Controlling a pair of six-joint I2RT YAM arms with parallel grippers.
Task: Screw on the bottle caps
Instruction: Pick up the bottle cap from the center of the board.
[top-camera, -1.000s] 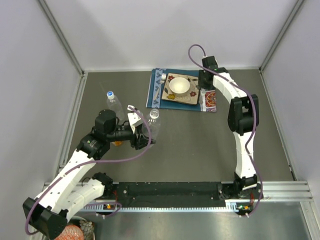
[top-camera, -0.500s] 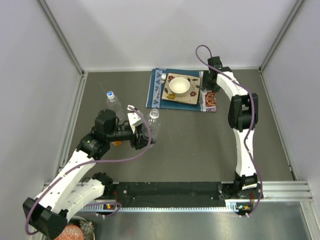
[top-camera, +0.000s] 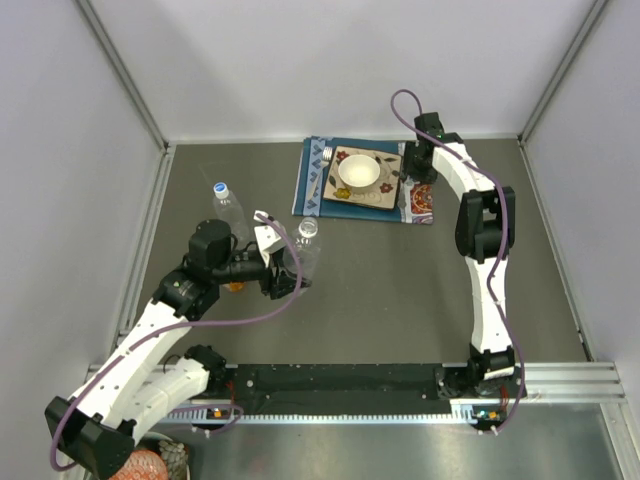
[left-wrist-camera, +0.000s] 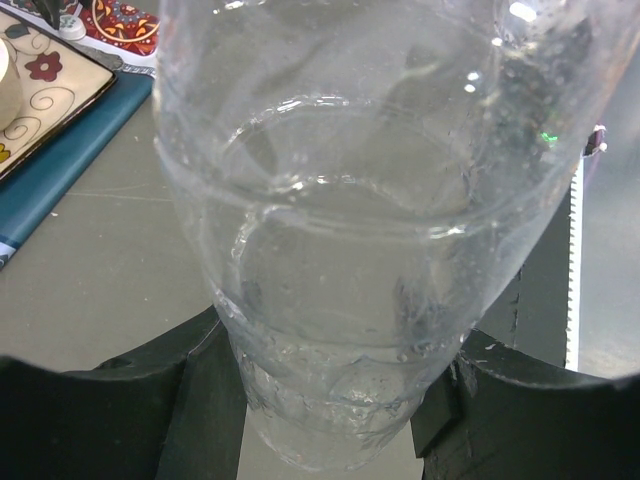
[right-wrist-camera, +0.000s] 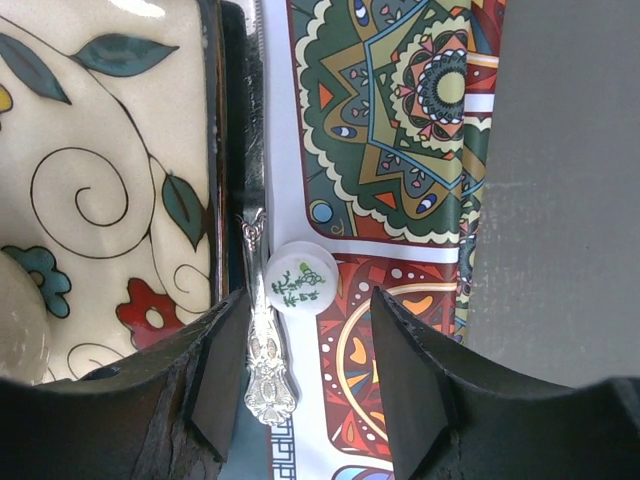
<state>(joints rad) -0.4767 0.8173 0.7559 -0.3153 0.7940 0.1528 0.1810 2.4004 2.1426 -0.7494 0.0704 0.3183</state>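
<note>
Left pincer (left-wrist-camera: 330, 400): clamped on upright clear bottle (left-wrist-camera: 350, 200). Right pincer (right-wrist-camera: 308, 345): jaws apart, holding nothing, above white cap (right-wrist-camera: 301, 277) on patterned mat (right-wrist-camera: 400, 100), beside knife (right-wrist-camera: 262, 370).

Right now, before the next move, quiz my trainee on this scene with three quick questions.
1. True or false: the left end effector is empty.
2. What sits on the plate?
3. The white cap lies on: A the plate, B the cloth, C the bare table.
Key: 1 false, it grips a bottle; 2 a bowl; 3 B.
</note>
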